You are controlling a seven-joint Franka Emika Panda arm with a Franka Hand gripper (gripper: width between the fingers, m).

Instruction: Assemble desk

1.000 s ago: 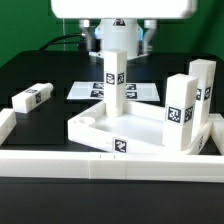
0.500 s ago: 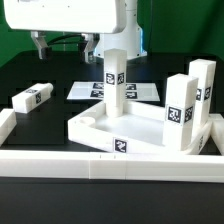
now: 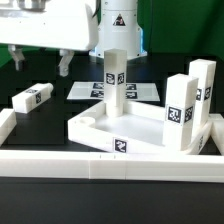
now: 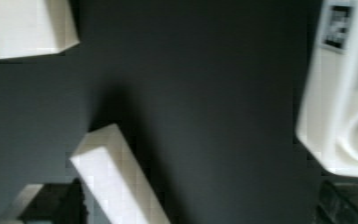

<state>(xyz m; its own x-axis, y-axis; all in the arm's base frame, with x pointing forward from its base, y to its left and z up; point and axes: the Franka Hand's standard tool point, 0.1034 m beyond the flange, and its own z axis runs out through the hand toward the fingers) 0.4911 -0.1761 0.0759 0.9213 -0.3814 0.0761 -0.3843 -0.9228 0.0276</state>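
While the arm hangs high over the exterior view's left part of the black surface (image 3: 40,135), the jaws of the gripper (image 3: 40,64) stand fully apart and hold nothing; two dark fingertips (image 3: 63,68) point down, well above everything below; the tabletop (image 3: 110,128) lies rim-up near the front edge, just behind the long white border rail (image 3: 110,165); three legs stand upright in it, one leg (image 3: 116,85) at its rear, two legs (image 3: 190,100) at the exterior view's right; a fourth leg (image 3: 32,98) lies flat toward the exterior view's left, well apart from the tabletop; the marker board (image 3: 142,91) lies behind the tabletop.

As seen from the wrist, a white block (image 4: 30,28) and a second white block (image 4: 123,182) lie on the dark surface; a rounded white corner (image 4: 345,110) shows at one side; which parts these are cannot be told; dark finger tips (image 4: 51,205) sit wide apart, empty.
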